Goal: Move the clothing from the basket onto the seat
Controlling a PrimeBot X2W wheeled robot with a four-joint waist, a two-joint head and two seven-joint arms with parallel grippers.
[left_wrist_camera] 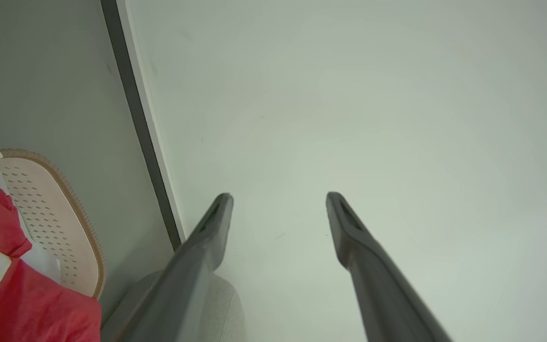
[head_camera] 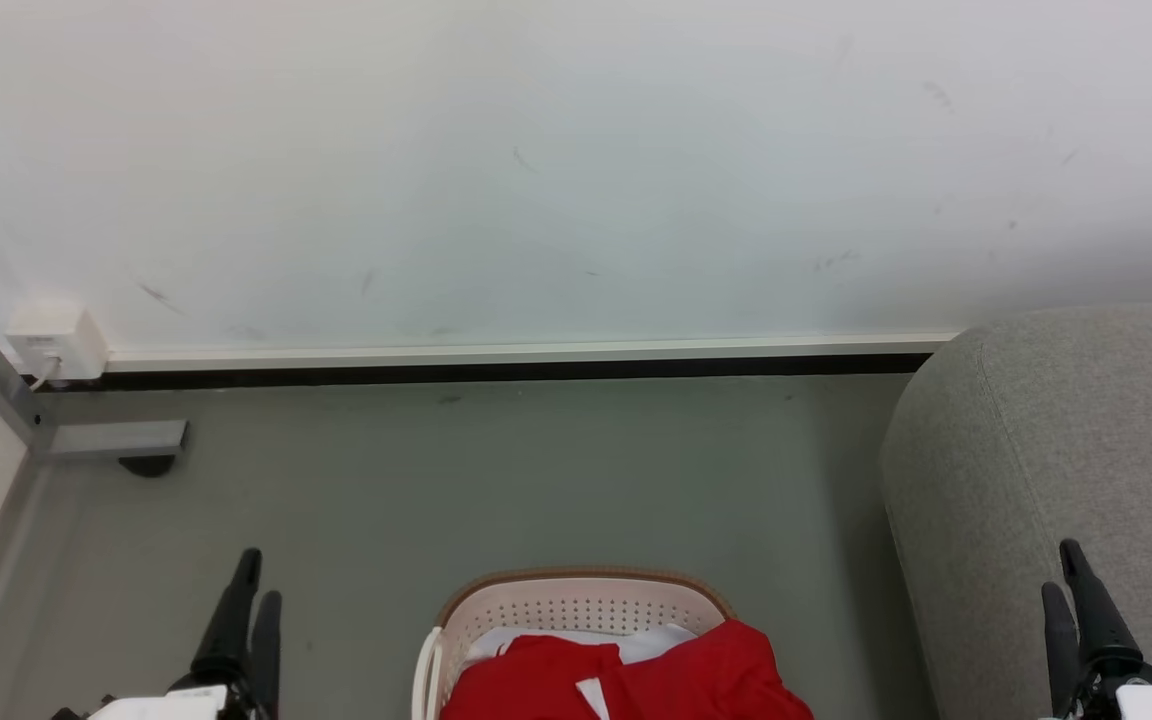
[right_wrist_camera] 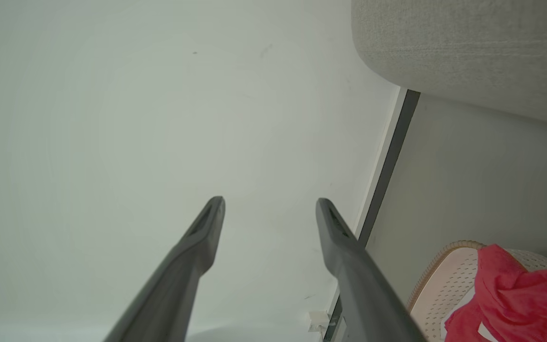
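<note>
The grey seat (head_camera: 1056, 450) stands on the floor (head_camera: 486, 480) to my right, by the floor's far edge. The basket (head_camera: 576, 600) sits on the floor in front of me, well back from that edge, with red clothing (head_camera: 696, 670) heaped over a white cloth (head_camera: 526, 642) inside. My left hand (left_wrist_camera: 278, 197) and right hand (right_wrist_camera: 269, 202) are both spread wide, holding nothing.

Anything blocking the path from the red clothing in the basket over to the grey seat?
Nothing visible does. The red clothing lies heaped in the cream-white perforated plastic basket with a brown rim; just grey floor lies between it and the light grey woven-fabric seat on the robot's right.
</note>
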